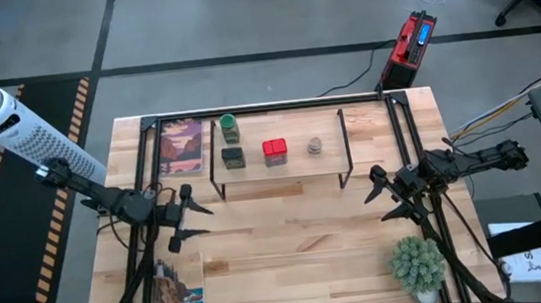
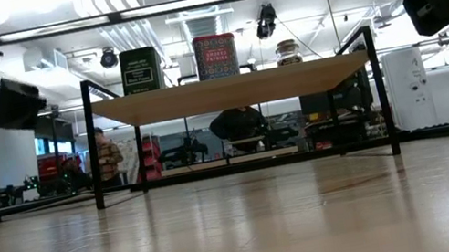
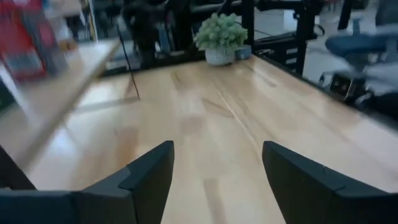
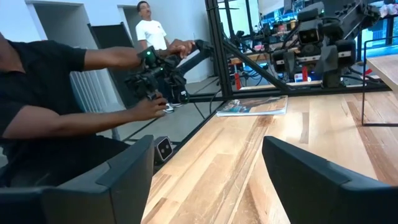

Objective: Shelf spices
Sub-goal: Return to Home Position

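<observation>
The shelf (image 1: 280, 165) stands at the table's far middle, a light board on thin black legs. On its board rest the spices: a green-lidded jar (image 1: 229, 128), a dark olive tin (image 1: 232, 157), a red tin (image 1: 274, 151) and a tiny grey jar (image 1: 315, 146). The low view shows the olive tin (image 2: 141, 70), red tin (image 2: 215, 56) and small jar (image 2: 287, 52) upright on the board (image 2: 228, 91). My left gripper (image 1: 200, 214) hovers open left of the shelf's near edge, with nothing between its fingers (image 3: 149, 177). My right gripper (image 1: 376, 201) hovers open to the shelf's right, also with nothing in it (image 4: 208, 168).
One picture book (image 1: 182, 145) lies left of the shelf and another (image 1: 177, 295) at the near left corner. A potted plant (image 1: 419, 265) stands near right. Bare tabletop (image 1: 290, 249) lies between the arms. A person (image 4: 56, 93) sits beyond the table's near side.
</observation>
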